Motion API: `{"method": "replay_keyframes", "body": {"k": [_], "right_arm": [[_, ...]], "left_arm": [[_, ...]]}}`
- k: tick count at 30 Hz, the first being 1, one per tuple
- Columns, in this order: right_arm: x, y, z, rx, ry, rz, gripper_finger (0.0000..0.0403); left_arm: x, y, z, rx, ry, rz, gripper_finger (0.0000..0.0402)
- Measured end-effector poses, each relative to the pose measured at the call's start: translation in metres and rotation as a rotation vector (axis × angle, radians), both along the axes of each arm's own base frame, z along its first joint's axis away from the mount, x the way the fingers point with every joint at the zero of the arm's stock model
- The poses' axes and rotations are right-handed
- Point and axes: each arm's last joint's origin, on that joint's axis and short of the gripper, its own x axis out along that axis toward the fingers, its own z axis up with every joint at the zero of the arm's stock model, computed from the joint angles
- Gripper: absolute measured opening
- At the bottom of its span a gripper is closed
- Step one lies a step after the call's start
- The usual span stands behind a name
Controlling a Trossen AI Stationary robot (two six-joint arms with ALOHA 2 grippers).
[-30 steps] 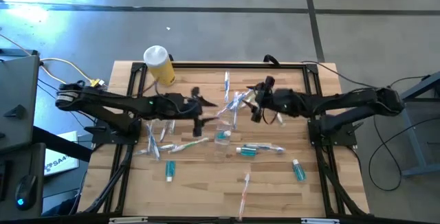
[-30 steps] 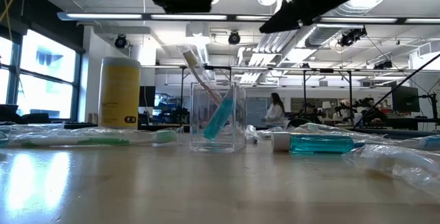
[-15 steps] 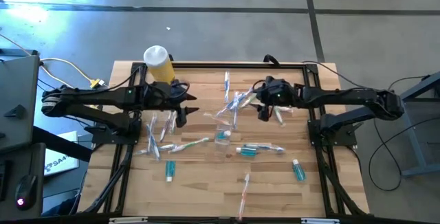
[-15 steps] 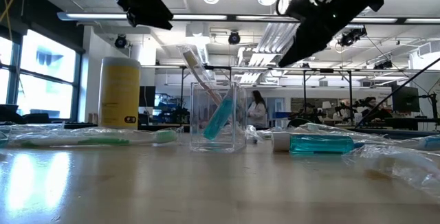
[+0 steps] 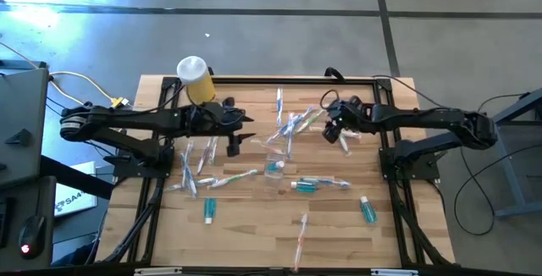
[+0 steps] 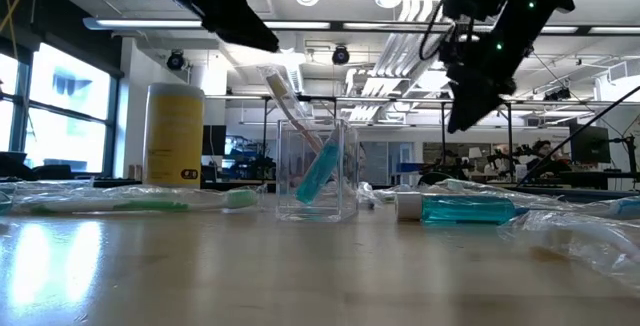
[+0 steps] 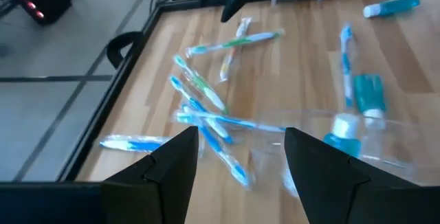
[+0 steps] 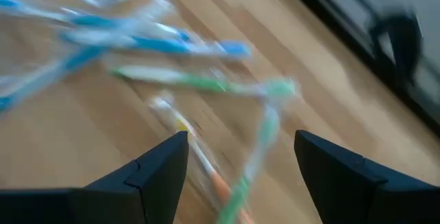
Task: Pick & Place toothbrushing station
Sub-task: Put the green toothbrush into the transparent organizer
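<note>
We judge the job barely begun. The small clear plastic cup (image 6: 318, 171) stands near the middle of the wooden tabletop (image 5: 254, 238) and holds one pale toothbrush and one teal tube. Left to collect: wrapped see-through toothbrushes (image 5: 290, 125) heaped at its 12 o'clock, more (image 5: 193, 162) at 9 o'clock, and teal white-capped tubes (image 5: 367, 211) toward 4 o'clock. Our left hand (image 5: 234, 140) hovers at the cup's 10 o'clock, fingers spread, holding nothing. Our right hand (image 5: 331, 132) hovers at 2 o'clock, beside the heap, also spread and empty.
</note>
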Motion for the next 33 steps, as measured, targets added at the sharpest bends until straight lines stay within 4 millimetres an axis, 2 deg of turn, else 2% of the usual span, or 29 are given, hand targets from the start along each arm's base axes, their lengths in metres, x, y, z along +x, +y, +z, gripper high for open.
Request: {"method": "replay_keyframes", "body": {"k": [3,9,16,22,26,30,33], "right_arm": [[-0.007,-0.008,-0.002,0.037,-0.001,-0.109,0.0259],[-0.007,-0.022,-0.009,0.061,0.014,-0.176,0.0259],[0.006,-0.035,-0.045,0.163,0.136,-0.191,0.0259],[0.015,-0.042,-0.073,0.190,0.217,-0.201,0.0259],[0.015,-0.048,-0.086,0.210,0.261,-0.216,0.0257],[0.014,-0.052,-0.089,0.222,0.276,-0.209,0.0227],[0.014,-0.052,-0.088,0.228,0.264,-0.209,0.0175]], "left_arm": [[0.006,0.011,-0.005,-0.004,0.001,0.028,0.0209],[0.004,0.029,-0.008,0.019,0.025,0.089,0.0209],[0.000,0.046,-0.007,0.042,0.017,0.146,0.0209],[0.001,0.045,-0.007,0.038,0.015,0.140,0.0209],[0.000,0.043,-0.009,-0.049,0.016,0.100,0.0209],[0.000,0.039,-0.012,-0.180,0.018,0.030,0.0209],[0.000,0.036,-0.013,-0.279,0.025,-0.041,0.0209]]}}
